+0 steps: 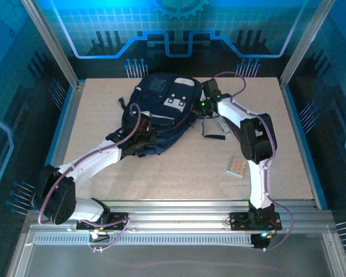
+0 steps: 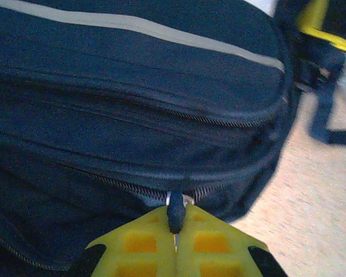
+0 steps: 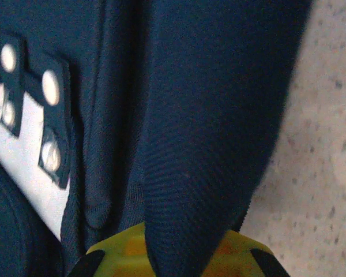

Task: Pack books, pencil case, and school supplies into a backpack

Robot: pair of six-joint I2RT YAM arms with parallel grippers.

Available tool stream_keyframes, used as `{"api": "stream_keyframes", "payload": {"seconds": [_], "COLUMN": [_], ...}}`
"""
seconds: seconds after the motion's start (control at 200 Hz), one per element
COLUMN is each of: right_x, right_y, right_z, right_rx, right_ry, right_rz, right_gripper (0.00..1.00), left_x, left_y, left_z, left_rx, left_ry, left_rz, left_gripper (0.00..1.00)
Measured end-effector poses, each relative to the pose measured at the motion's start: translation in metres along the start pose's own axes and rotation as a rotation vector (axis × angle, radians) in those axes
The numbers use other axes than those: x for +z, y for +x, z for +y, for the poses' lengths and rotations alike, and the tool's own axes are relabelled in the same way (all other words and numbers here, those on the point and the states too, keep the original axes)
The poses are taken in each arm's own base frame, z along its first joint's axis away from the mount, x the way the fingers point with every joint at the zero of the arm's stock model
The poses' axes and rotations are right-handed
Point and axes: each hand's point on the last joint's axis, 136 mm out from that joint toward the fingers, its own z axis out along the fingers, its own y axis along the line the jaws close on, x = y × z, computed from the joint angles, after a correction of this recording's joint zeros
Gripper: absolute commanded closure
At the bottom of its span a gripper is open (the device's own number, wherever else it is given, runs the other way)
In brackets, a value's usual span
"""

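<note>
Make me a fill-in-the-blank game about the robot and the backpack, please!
1. The left gripper pinches the backpack's zipper pull with ____ fingertips.
2. The right gripper is shut on a fold of the backpack's dark ____ fabric.
3. The small tan pad lies on the table next to the ____ arm.

Missing words: yellow; blue; right.

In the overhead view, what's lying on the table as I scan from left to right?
Navy backpack → narrow grey-white bar → tan dotted pad.
</note>
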Motion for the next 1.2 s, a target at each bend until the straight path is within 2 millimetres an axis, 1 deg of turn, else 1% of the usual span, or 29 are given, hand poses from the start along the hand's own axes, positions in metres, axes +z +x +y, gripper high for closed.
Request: {"api": "stream_keyframes", "payload": {"seconds": [0.05, 0.13, 0.195, 0.245, 0.325, 0.395, 0.44, 0.52, 0.58, 0.625, 0.655, 0.695, 0.715, 0.735, 0.78, 0.82, 0.89, 0.955, 1.041, 1.116, 1.201], "right_x": [0.004, 0.003, -0.003, -0.011, -0.03, -0.053, -0.069, -0.092, -0.102, -0.105, -0.104, -0.1, -0.097, -0.094, -0.087, -0.08, -0.069, -0.064, -0.064, -0.066, -0.069], "right_y": [-0.005, -0.017, -0.023, -0.022, -0.006, 0.014, 0.025, 0.041, 0.052, 0.061, 0.068, 0.079, 0.085, 0.09, 0.106, 0.118, 0.132, 0.135, 0.131, 0.125, 0.118], "right_z": [-0.001, -0.004, -0.01, -0.015, -0.023, -0.023, -0.019, -0.009, -0.002, 0.003, 0.007, 0.011, 0.014, 0.015, 0.02, 0.024, 0.033, 0.04, 0.047, 0.056, 0.07], "right_rx": [0.002, 0.001, 0.014, 0.033, 0.054, 0.07, 0.077, 0.082, 0.083, 0.077, 0.083, 0.084, 0.093, 0.091, 0.102, 0.106, 0.115, 0.126, 0.132, 0.126, 0.117], "right_ry": [0.009, 0.022, 0.03, 0.032, 0.031, 0.015, -0.011, -0.057, -0.082, -0.098, -0.108, -0.121, -0.126, -0.128, -0.132, -0.135, -0.158, -0.176, -0.192, -0.198, -0.217], "right_rz": [0.009, -0.014, -0.03, -0.038, -0.023, -0.002, 0.001, -0.002, -0.002, 0.003, 0.013, 0.028, 0.038, 0.047, 0.078, 0.103, 0.128, 0.132, 0.114, 0.09, 0.068], "right_gripper": [0.74, 0.55, 0.47, 0.44, 0.42, 0.4, 0.4, 0.37, 0.32, 0.27, 0.24, 0.21, 0.18, 0.17, 0.17, 0.18, 0.23, 0.28, 0.33, 0.35, 0.38], "left_x": [0.0, 0.002, 0.006, 0.014, 0.027, 0.035, 0.038, 0.039, 0.037, 0.037, 0.038, 0.039, 0.039, 0.039, 0.038, 0.036, 0.033, 0.03, 0.032, 0.037, 0.045], "left_y": [0.007, 0.016, 0.021, 0.022, 0.019, 0.012, 0.007, 0.0, -0.003, -0.004, -0.005, -0.006, -0.007, -0.007, -0.009, -0.009, -0.01, -0.013, -0.012, -0.003, 0.015], "left_z": [-0.01, -0.02, -0.03, -0.038, -0.053, -0.067, -0.077, -0.091, -0.096, -0.095, -0.092, -0.088, -0.085, -0.083, -0.074, -0.063, -0.036, -0.005, 0.024, 0.037, 0.042], "left_rx": [-0.009, -0.019, -0.02, -0.024, -0.027, -0.028, -0.022, -0.013, -0.001, 0.011, 0.018, 0.033, 0.038, 0.04, 0.042, 0.034, 0.004, -0.033, -0.073, -0.09, -0.099], "left_ry": [0.023, 0.041, 0.056, 0.066, 0.083, 0.105, 0.123, 0.151, 0.158, 0.151, 0.138, 0.116, 0.106, 0.097, 0.074, 0.057, 0.012, -0.039, -0.083, -0.095, -0.082], "left_rz": [0.017, 0.039, 0.057, 0.071, 0.081, 0.076, 0.071, 0.055, 0.043, 0.033, 0.027, 0.018, 0.01, 0.006, -0.007, -0.014, -0.027, -0.045, -0.061, -0.054, -0.026], "left_gripper": [1.0, 1.0, 1.0, 1.0, 1.0, 1.0, 1.0, 1.0, 1.0, 1.0, 1.0, 0.87, 0.84, 0.82, 0.78, 0.77, 0.77, 0.79, 0.87, 0.92, 0.97]}}
